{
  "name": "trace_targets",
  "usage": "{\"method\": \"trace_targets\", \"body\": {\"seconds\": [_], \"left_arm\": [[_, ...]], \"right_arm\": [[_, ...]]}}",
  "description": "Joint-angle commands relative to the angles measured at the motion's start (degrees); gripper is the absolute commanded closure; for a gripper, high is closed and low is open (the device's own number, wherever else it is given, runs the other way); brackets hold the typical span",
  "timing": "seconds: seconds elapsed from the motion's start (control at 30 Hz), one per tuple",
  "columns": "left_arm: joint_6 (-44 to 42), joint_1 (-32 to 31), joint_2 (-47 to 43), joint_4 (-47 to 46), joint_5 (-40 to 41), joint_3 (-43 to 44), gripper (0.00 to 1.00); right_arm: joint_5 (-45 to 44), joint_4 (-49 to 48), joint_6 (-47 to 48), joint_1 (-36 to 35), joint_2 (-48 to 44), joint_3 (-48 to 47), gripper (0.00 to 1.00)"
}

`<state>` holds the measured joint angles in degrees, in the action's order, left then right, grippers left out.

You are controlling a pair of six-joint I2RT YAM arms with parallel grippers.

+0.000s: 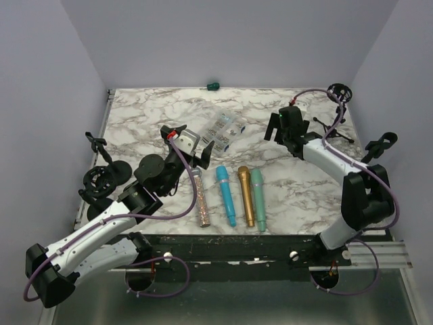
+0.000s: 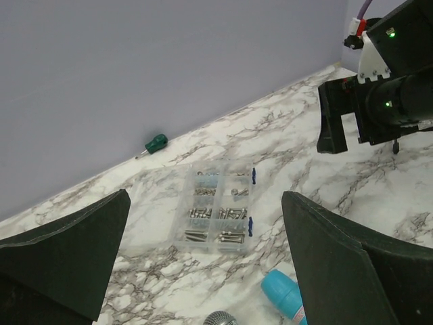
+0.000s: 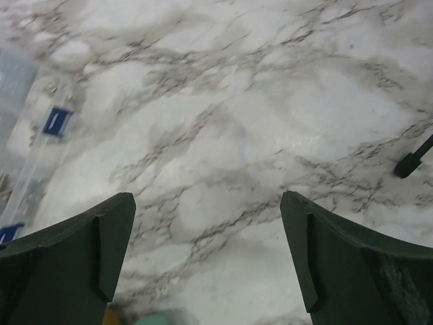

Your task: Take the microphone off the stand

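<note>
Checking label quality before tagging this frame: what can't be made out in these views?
- Top view: black stand cluster at far left, dark on dark; whether it holds a microphone is unclear.
- Left wrist view: blue microphone cut off by the bottom edge.
- Right wrist view: black stand foot cut off by the right edge.
- Left wrist view: organizer box contents too small to identify.
</note>
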<state>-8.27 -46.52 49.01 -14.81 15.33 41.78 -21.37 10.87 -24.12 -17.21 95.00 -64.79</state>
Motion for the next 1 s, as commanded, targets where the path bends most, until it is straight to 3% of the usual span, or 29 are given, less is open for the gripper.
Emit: {"method": "trace_targets", "body": {"seconds": [0.0, 0.27, 0.57, 0.97], "left_arm": [[2.0, -0.2, -1.3, 0.6, -2.5, 2.3, 0.01], [1.1, -0.2, -4.9, -1.4, -1.2, 0.8, 0.02], [5.6, -0.2, -11.1, 2.6, -1.9, 5.1, 0.02], [19.7, -0.1, -37.0, 17.5, -0.4, 4.0, 0.01]], "right_arm": [[3.7, 1.0, -2.3, -3.4, -7.7, 5.6, 0.03], [14.7, 1.0, -5.2, -5.7, -28.2, 14.7, 0.0], [15.4, 10.7, -4.8, -5.7, -51.5, 16.2, 0.0], [8.4, 19.1, -2.5, -5.7, -66.2, 10.5, 0.0]]}}
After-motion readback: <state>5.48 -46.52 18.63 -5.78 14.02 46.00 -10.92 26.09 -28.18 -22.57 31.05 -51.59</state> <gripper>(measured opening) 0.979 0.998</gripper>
